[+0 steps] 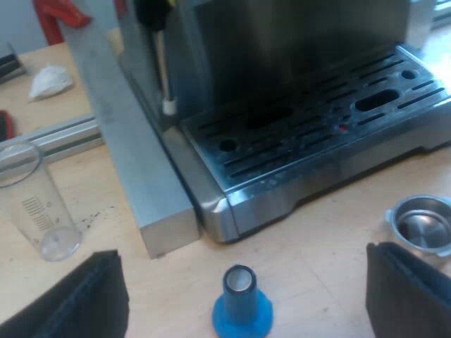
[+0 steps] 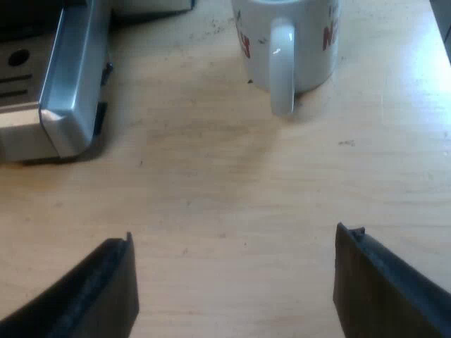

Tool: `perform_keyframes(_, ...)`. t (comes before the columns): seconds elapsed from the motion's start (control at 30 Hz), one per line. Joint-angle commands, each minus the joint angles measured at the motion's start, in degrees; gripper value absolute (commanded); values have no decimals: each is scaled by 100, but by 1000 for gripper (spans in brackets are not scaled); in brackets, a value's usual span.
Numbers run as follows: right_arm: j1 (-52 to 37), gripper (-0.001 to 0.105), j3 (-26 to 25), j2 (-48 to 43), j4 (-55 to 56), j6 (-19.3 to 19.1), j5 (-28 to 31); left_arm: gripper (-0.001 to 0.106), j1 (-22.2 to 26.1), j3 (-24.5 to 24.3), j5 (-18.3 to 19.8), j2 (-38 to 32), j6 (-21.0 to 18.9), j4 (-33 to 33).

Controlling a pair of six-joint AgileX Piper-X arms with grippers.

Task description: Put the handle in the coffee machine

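Note:
The espresso machine [image 1: 282, 84] stands on the wooden table, its slotted drip tray [image 1: 317, 120] facing me. The metal holder's round basket [image 1: 421, 224] lies on the table just off the tray's corner; its handle is hidden behind one of my left fingers [image 1: 409, 292]. My left gripper [image 1: 243, 296] is open, hovering over a blue tamper [image 1: 242, 301] that stands upright between its fingers. My right gripper [image 2: 232, 289] is open over bare wood, with nothing between its fingers, short of a white mug [image 2: 289, 42] and the machine's corner [image 2: 67, 84].
A clear measuring glass [image 1: 39, 204] stands upright beside the machine's side wall. The steam wand [image 1: 163, 70] hangs at the machine's edge. A crumpled white cloth [image 1: 49, 81] and a metal rail [image 1: 49, 137] lie beyond the glass. Something red [image 1: 60, 17] shows behind the machine.

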Motion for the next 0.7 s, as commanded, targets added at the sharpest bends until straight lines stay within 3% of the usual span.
perform_keyframes(0.03,153,62,-331,233,384,-57,0,71,-58,-145,128,196,20,89)
perform_keyframes(0.13,437,62,-620,574,789,-57,0,71,-113,-204,243,398,67,88)
perform_keyframes(0.3,977,62,-1145,1249,1487,-140,5,71,-154,-408,1052,1237,463,321)
perform_keyframes(0.43,1347,62,-1425,1734,1779,-342,5,71,-154,-578,1100,1643,1072,463)
perform_keyframes(0.5,1681,62,-1609,2158,1869,-409,5,71,-154,-743,1100,1932,1590,536)
perform_keyframes(0.6,2066,62,-1809,2582,1846,-409,19,71,-258,-910,1298,2252,1937,725)
perform_keyframes(0.7,2439,62,-1923,2886,1759,-412,15,71,-605,-964,1353,2529,1966,800)
